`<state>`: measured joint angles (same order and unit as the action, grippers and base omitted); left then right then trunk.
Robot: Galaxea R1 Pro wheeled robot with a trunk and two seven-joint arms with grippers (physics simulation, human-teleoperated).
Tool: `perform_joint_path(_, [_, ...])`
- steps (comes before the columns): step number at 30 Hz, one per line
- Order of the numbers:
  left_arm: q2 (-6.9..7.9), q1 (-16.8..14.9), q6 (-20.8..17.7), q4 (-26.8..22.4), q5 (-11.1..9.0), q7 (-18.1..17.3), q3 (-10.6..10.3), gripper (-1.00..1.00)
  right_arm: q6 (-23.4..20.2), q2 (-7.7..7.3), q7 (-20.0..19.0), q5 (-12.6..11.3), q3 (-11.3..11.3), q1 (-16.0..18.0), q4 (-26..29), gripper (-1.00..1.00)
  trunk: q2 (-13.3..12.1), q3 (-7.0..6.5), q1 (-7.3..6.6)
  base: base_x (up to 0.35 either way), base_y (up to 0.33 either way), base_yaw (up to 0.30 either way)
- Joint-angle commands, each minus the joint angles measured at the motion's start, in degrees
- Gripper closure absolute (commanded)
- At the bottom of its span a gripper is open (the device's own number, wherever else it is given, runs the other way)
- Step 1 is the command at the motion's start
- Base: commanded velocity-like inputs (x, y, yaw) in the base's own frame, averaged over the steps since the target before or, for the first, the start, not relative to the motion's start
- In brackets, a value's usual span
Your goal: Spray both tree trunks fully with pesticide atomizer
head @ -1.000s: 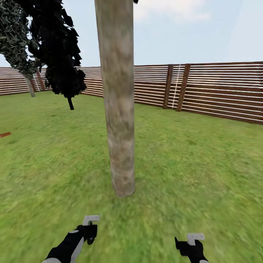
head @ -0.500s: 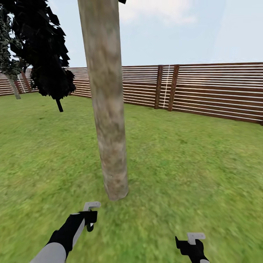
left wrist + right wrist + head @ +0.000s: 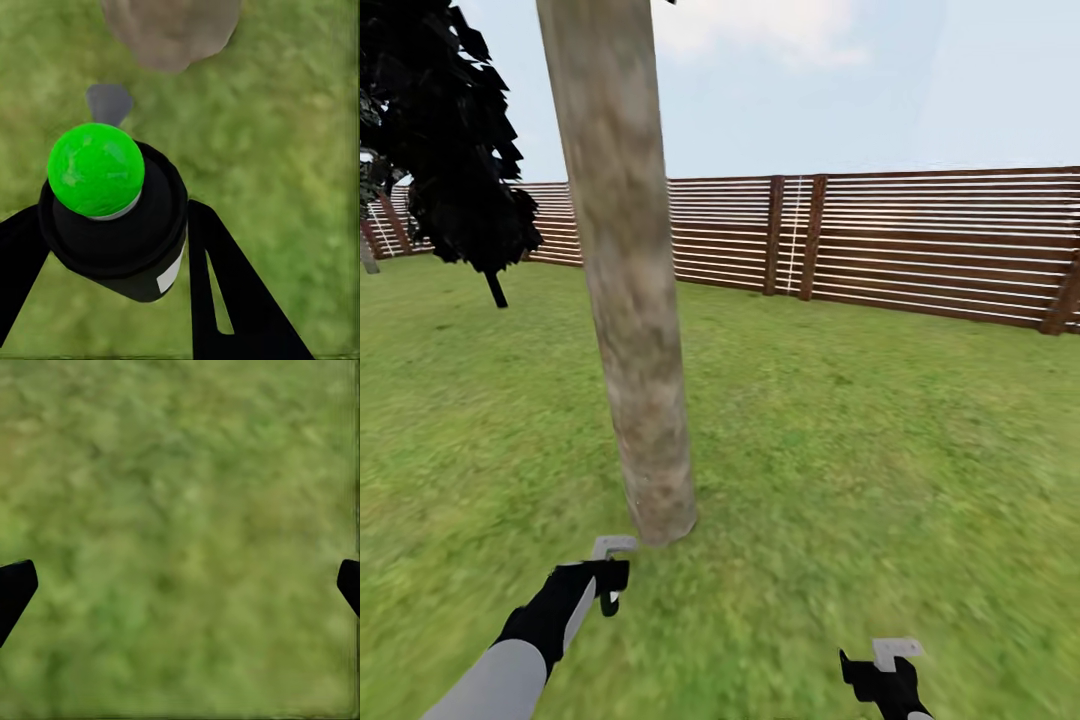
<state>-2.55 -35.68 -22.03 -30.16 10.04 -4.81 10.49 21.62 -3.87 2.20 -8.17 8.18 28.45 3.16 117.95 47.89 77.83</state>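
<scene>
The big tree trunk (image 3: 628, 300) now stands more to the left of the head view than a moment ago, and the left arm has reached up toward its foot, so I think spraying is about to start. The left gripper (image 3: 112, 247) is shut tight around the black pesticide atomizer (image 3: 112, 225) with its green top, low in the wrist picture, with the trunk base near, just above it. The right gripper (image 3: 180, 577) hangs wide and empty over grass (image 3: 180, 495).

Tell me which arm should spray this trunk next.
Left. Its end effector already grips the atomizer, nozzle toward the tree trunk just ahead. The right end effector hangs open over bare grass, farther off.
</scene>
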Motion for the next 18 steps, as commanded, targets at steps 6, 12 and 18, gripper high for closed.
perform_joint_path(6, [0.04, -0.2, -4.0, -0.2, -0.1, -0.5, -0.1, 1.0, 0.0, 0.0, 0.0, 0.0, 0.0, 0.0, 0.0, -1.0, 2.4, 1.08, 1.32, 0.0, 0.0, -0.3])
perform_joint_path(12, [-0.08, -0.2, -5.5, -0.2, -0.1, -0.5, -0.2, 1.0, 0.0, 0.0, 0.0, 0.0, 0.0, 0.0, -0.1, -1.0, 4.8, 2.16, 2.64, 0.0, 0.0, -0.273])
perform_joint_path(18, [2.47, 0.5, -5.5, 0.0, -0.1, -0.6, -0.3, 1.0, 0.0, 0.0, 0.0, 0.0, 0.0, 0.0, -0.1, -1.0, 6.0, 2.7, 3.3, 0.0, 0.0, -0.024])
